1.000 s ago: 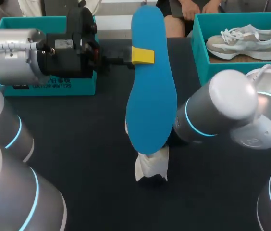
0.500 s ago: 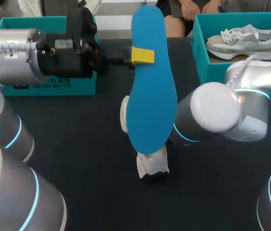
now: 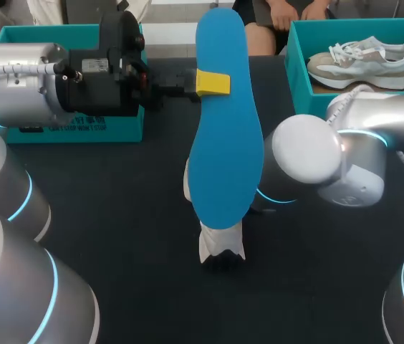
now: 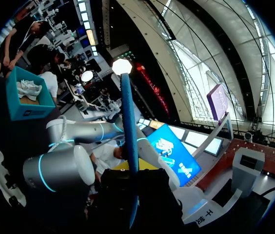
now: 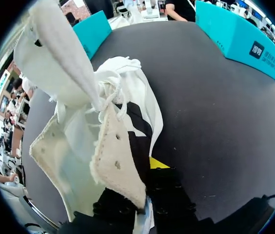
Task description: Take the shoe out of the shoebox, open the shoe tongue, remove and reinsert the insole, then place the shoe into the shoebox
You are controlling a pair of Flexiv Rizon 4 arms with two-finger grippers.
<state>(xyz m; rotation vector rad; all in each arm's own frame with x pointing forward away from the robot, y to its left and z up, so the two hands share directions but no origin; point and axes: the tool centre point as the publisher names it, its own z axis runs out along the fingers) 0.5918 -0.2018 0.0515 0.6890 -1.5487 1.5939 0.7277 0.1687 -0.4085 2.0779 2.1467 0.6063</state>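
the left gripper (image 3: pixel 213 83) is clamped across the blue insole (image 3: pixel 225 143), holding it off the table with its long axis running from the far side toward the near side. its near end hangs right over the white shoe (image 3: pixel 222 242), so reinserting looks like a matter of tipping that end down into the opening. the head view hides the right gripper (image 5: pixel 151 168) behind the insole; its own wrist view shows it pinching the shoe's collar, beside the black lining. the shoebox (image 3: pixel 296 86) stands further right, well apart.
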